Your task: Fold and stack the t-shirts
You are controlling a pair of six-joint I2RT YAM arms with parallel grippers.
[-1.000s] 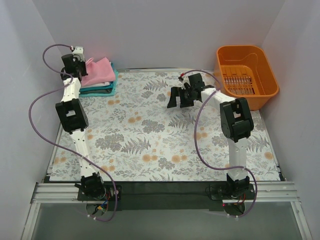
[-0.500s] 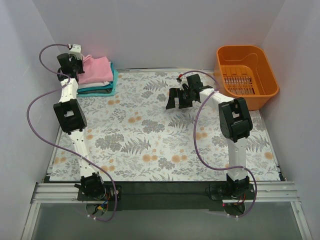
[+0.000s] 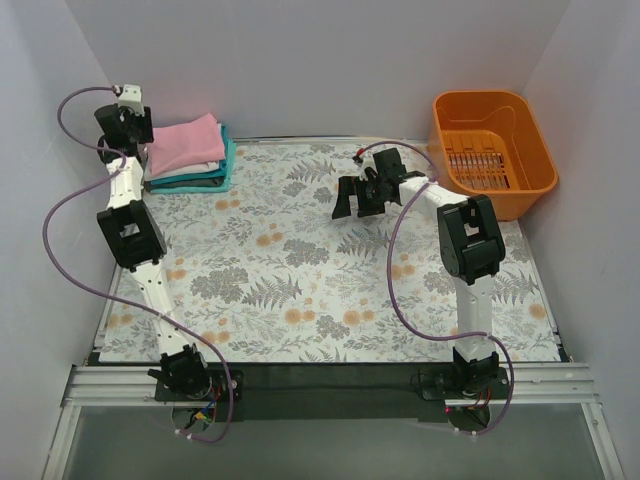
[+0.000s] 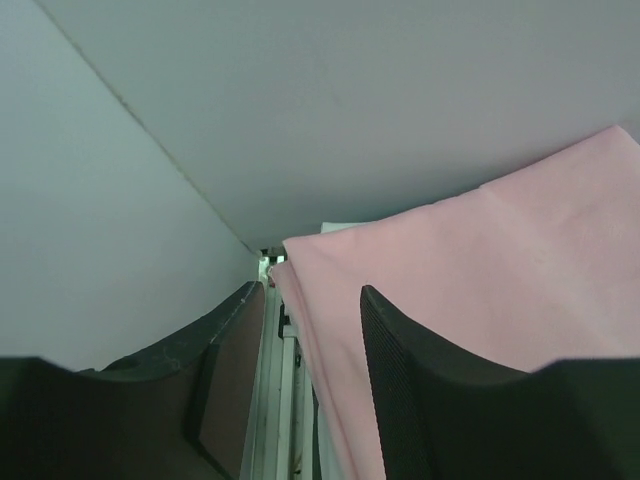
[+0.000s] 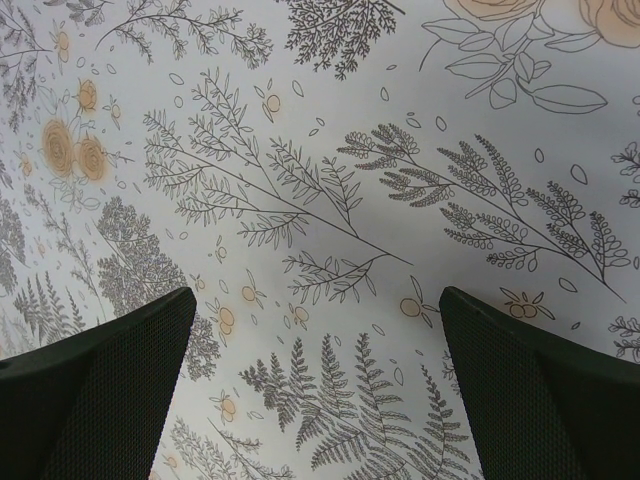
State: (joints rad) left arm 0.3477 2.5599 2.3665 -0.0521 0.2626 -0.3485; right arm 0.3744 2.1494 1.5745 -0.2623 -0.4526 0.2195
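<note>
The folded light pink t-shirt [image 3: 185,145] lies on top of a white t-shirt [image 3: 196,168] and a teal t-shirt [image 3: 222,170], stacked at the table's far left corner. My left gripper [image 3: 133,140] is raised at the left edge of this stack, next to the wall. In the left wrist view the left gripper [image 4: 310,290] is open. The edge of the pink t-shirt [image 4: 480,270] shows between its fingers, ungripped. My right gripper [image 3: 355,205] hangs open and empty over the floral tablecloth at far centre. It also shows in the right wrist view [image 5: 315,295].
An orange plastic basket [image 3: 520,185] stands at the far right corner. Grey walls close in the left, back and right sides. The floral tablecloth [image 3: 300,280] covers the table between the arms.
My left gripper has drawn back up and to the left, off the stack. More of the pink t-shirt now shows, lying flat on top. The right arm has barely moved.
</note>
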